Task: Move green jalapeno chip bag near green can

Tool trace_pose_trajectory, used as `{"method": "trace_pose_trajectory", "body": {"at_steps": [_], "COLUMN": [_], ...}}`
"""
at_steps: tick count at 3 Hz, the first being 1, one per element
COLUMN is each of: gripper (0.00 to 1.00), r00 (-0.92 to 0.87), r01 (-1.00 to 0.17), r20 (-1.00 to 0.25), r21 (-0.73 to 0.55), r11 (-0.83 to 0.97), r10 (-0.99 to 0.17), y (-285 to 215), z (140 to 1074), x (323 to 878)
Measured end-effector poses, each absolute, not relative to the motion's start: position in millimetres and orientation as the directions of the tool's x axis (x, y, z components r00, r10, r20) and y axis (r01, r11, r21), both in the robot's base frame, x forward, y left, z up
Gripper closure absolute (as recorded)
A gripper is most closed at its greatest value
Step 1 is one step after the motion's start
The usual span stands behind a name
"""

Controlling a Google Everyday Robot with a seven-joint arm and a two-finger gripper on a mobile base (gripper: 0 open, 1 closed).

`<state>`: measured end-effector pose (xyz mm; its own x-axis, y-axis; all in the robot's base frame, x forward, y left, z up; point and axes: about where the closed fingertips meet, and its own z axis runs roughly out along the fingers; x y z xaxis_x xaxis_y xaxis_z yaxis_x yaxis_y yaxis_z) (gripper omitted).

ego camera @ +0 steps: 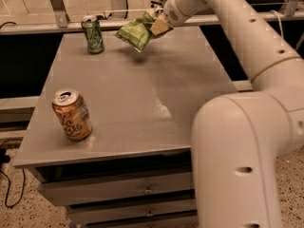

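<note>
- the gripper [157, 25] hangs over the far edge of the table [142, 103], about midway along that edge, at the end of a white arm [247, 42] that reaches in from the right side.
- its jaws are clamped on the right end of the green jalapeno chip bag [135, 32]; tan fingertips [160, 27] press into the foil.
- the bag is held in the air, clear of the tabletop, tilted with its free end drooping down and to the left; its shadow [137, 59] falls on the surface below.
- the green can [93, 34] stands upright at the far left corner, near the bag's free end but not touching it.
- an orange-and-tan can [72, 114] stands upright near the front left corner, well apart from both.
- drawers [118, 186] sit below the front edge.
</note>
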<state>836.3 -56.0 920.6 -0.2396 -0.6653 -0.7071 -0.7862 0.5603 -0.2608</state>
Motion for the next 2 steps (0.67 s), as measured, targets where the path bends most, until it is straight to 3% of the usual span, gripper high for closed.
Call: {"method": "trace_pose_trajectory", "body": {"at_steps": [2], "gripper": [1.0], "r00": [-0.22], "r01": [-0.821], "r20": [-0.667], "r21": [-0.268], "r11": [0.505], "r10": [-0.712], "y": [-15], "z": [894], "x": [858]}}
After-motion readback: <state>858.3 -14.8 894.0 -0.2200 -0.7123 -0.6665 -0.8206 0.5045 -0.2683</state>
